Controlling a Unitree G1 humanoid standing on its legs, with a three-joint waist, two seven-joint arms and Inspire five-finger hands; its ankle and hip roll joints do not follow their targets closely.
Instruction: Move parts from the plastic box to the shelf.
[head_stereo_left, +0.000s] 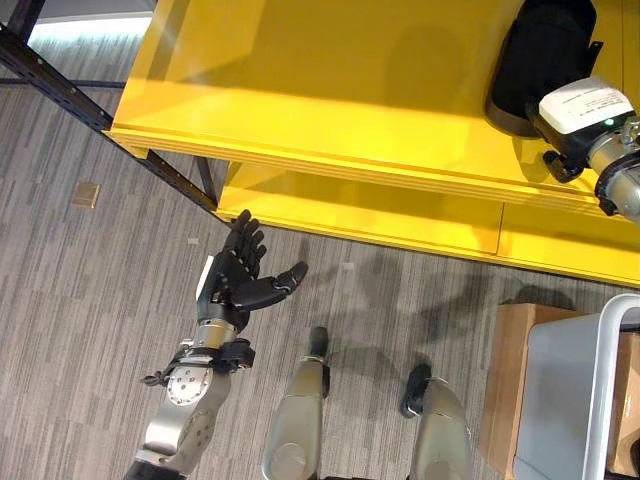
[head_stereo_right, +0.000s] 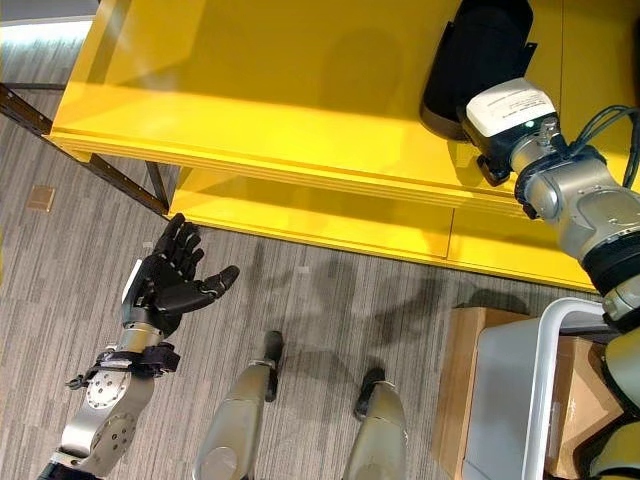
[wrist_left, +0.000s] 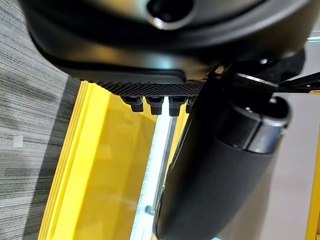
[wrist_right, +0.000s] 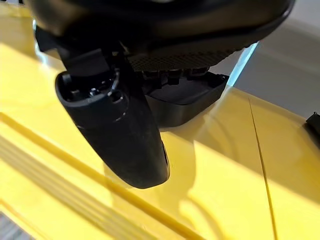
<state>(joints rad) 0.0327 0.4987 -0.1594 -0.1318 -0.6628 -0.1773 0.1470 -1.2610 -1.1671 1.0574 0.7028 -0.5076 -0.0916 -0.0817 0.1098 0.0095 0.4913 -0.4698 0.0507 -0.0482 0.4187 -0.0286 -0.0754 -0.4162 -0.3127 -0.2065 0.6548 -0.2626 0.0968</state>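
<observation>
My right hand (head_stereo_right: 480, 45) reaches over the top board of the yellow shelf (head_stereo_left: 330, 90) at the far right. In the right wrist view its thumb (wrist_right: 120, 135) sticks out straight, and a flat black part (wrist_right: 187, 97) lies on the yellow board just past the short row of fingers (wrist_right: 170, 75). I cannot see whether the fingers touch the part. My left hand (head_stereo_left: 240, 275) hangs open above the floor in front of the shelf's left end, palm facing inward and holding nothing. The grey plastic box (head_stereo_right: 510, 400) stands at the lower right.
A lower yellow board (head_stereo_left: 380, 215) juts out under the top one. A dark metal rack post (head_stereo_left: 60, 90) runs diagonally at the upper left. A cardboard box (head_stereo_left: 520, 380) stands beside the plastic box. A small tan square (head_stereo_left: 86, 194) lies on the striped floor.
</observation>
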